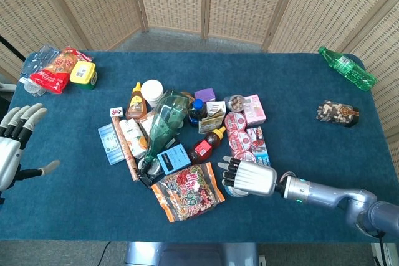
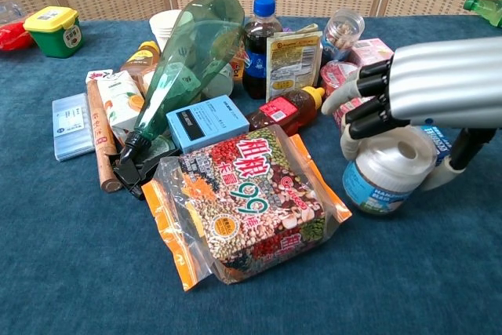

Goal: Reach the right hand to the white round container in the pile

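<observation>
One silver right hand point(image 2: 427, 88) wraps its fingers around the tilted white round plastic container point(image 2: 387, 169), at the pile's five o'clock edge; the left hand point(image 1: 14, 141) hangs spread, holding nothing.

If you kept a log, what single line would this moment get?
right hand | fingers over tilted white container | beside bean bag | left hand open, away from pile

Two green bottles lie on the table: a big one point(image 1: 165, 121) across the pile and a small one point(image 1: 346, 68) at the far corner. There is one dark bottle with a blue cap point(image 2: 262, 37), two sauce bottles, one orange point(image 1: 135, 101) and one red point(image 1: 206, 145), one bean bag point(image 2: 245, 202), one white tub point(image 2: 386, 170) and two hands, left point(image 1: 11, 144) and right point(image 2: 427, 82).
</observation>
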Controlling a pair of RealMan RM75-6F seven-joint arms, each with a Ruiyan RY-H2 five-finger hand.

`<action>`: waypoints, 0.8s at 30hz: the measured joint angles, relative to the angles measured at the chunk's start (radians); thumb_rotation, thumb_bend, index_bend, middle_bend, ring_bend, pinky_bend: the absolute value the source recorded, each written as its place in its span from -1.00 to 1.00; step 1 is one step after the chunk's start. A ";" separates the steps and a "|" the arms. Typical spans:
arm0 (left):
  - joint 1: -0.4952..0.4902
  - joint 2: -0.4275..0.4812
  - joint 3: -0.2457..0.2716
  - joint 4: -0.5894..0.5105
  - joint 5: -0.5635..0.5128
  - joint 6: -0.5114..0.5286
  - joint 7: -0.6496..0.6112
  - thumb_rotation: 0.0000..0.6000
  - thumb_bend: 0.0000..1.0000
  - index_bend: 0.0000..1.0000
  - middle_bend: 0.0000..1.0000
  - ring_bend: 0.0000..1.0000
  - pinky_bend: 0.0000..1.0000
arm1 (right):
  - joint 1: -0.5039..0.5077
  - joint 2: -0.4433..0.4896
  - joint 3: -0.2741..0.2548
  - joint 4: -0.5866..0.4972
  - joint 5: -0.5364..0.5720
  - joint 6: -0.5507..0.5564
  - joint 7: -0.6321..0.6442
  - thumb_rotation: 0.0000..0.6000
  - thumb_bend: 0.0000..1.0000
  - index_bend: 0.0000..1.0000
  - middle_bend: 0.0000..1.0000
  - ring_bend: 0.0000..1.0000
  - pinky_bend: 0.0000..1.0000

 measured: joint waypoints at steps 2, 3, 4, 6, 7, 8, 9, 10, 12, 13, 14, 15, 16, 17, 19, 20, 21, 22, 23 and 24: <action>0.000 0.001 0.000 0.000 0.002 0.000 -0.003 1.00 -1.00 -0.86 -1.00 -1.00 -1.00 | 0.001 0.029 0.002 -0.039 0.000 0.003 -0.019 1.00 -1.00 0.14 0.14 -0.63 -0.48; 0.000 0.001 0.000 0.000 0.003 0.001 -0.005 1.00 -1.00 -0.86 -1.00 -1.00 -1.00 | 0.002 0.043 0.003 -0.058 0.000 0.004 -0.027 1.00 -1.00 0.14 0.14 -0.63 -0.47; 0.000 0.002 0.001 0.000 0.004 0.001 -0.008 1.00 -1.00 -0.86 -1.00 -1.00 -1.00 | 0.003 0.058 0.005 -0.077 0.000 0.005 -0.035 1.00 -1.00 0.14 0.14 -0.62 -0.47; 0.000 0.003 0.001 -0.001 0.007 0.002 -0.013 1.00 -1.00 -0.86 -1.00 -1.00 -1.00 | 0.007 0.095 0.008 -0.127 -0.001 0.003 -0.054 1.00 -1.00 0.16 0.16 -0.60 -0.45; 0.001 0.004 0.002 -0.003 0.008 0.002 -0.014 1.00 -1.00 -0.86 -1.00 -1.00 -1.00 | 0.009 0.112 0.010 -0.149 0.000 0.001 -0.061 1.00 -1.00 0.16 0.17 -0.60 -0.44; 0.001 0.004 0.003 -0.004 0.009 0.002 -0.015 1.00 -1.00 -0.86 -1.00 -1.00 -1.00 | 0.012 0.135 0.012 -0.179 0.000 -0.003 -0.070 1.00 -1.00 0.17 0.17 -0.60 -0.44; 0.001 0.004 0.003 -0.006 0.010 0.002 -0.016 1.00 -1.00 -0.86 -1.00 -1.00 -1.00 | 0.015 0.152 0.015 -0.202 0.001 -0.007 -0.075 1.00 -1.00 0.17 0.17 -0.60 -0.44; 0.001 0.004 0.004 -0.008 0.013 0.002 -0.016 1.00 -1.00 -0.86 -1.00 -1.00 -1.00 | 0.018 0.170 0.017 -0.225 0.002 -0.012 -0.081 1.00 -1.00 0.17 0.17 -0.59 -0.44; 0.000 0.004 0.005 -0.010 0.017 0.001 -0.015 1.00 -1.00 -0.86 -1.00 -1.00 -1.00 | 0.027 0.213 0.023 -0.279 0.004 -0.029 -0.095 1.00 -1.00 0.17 0.17 -0.59 -0.44; 0.000 0.005 0.006 -0.011 0.020 0.000 -0.015 1.00 -1.00 -0.86 -1.00 -1.00 -1.00 | 0.031 0.231 0.026 -0.302 0.006 -0.037 -0.101 1.00 -1.00 0.17 0.17 -0.59 -0.43; 0.000 0.005 0.007 -0.012 0.022 0.000 -0.015 1.00 -1.00 -0.86 -1.00 -1.00 -1.00 | 0.037 0.255 0.031 -0.331 0.008 -0.050 -0.110 1.00 -1.00 0.17 0.17 -0.59 -0.43; -0.001 0.005 0.008 -0.013 0.023 0.000 -0.015 1.00 -1.00 -0.86 -1.00 -1.00 -1.00 | 0.041 0.273 0.035 -0.351 0.009 -0.059 -0.117 1.00 -1.00 0.17 0.17 -0.59 -0.43; 0.000 0.005 0.008 -0.014 0.024 0.000 -0.015 1.00 -1.00 -0.86 -1.00 -1.00 -1.00 | 0.045 0.290 0.039 -0.370 0.011 -0.068 -0.125 1.00 -1.00 0.17 0.17 -0.59 -0.43; 0.000 0.006 0.009 -0.015 0.025 0.000 -0.016 1.00 -1.00 -0.86 -1.00 -1.00 -1.00 | 0.049 0.312 0.046 -0.394 0.013 -0.079 -0.134 1.00 -1.00 0.17 0.17 -0.59 -0.43; 0.000 0.006 0.010 -0.015 0.027 0.000 -0.017 1.00 -1.00 -0.86 -1.00 -1.00 -1.00 | 0.056 0.342 0.056 -0.427 0.018 -0.095 -0.144 1.00 -1.00 0.17 0.17 -0.59 -0.42; 0.000 0.006 0.010 -0.016 0.029 -0.001 -0.017 1.00 -1.00 -0.86 -1.00 -1.00 -1.00 | 0.060 0.360 0.063 -0.447 0.023 -0.105 -0.149 1.00 -1.00 0.17 0.17 -0.59 -0.42; 0.000 0.006 0.011 -0.016 0.030 -0.001 -0.018 1.00 -1.00 -0.86 -1.00 -1.00 -1.00 | 0.062 0.372 0.069 -0.461 0.027 -0.111 -0.152 1.00 -1.00 0.17 0.17 -0.59 -0.42; -0.001 0.006 0.012 -0.016 0.031 -0.001 -0.018 1.00 -1.00 -0.86 -1.00 -1.00 -1.00 | 0.064 0.383 0.076 -0.473 0.031 -0.117 -0.154 1.00 -1.00 0.17 0.17 -0.59 -0.41; -0.001 0.006 0.012 -0.016 0.032 -0.001 -0.018 1.00 -1.00 -0.86 -1.00 -1.00 -1.00 | 0.067 0.397 0.085 -0.489 0.037 -0.125 -0.156 1.00 -1.00 0.17 0.17 -0.59 -0.41; -0.001 0.006 0.012 -0.016 0.033 -0.002 -0.018 1.00 -1.00 -0.86 -1.00 -1.00 -1.00 | 0.070 0.407 0.092 -0.500 0.041 -0.130 -0.158 1.00 -1.00 0.17 0.17 -0.59 -0.41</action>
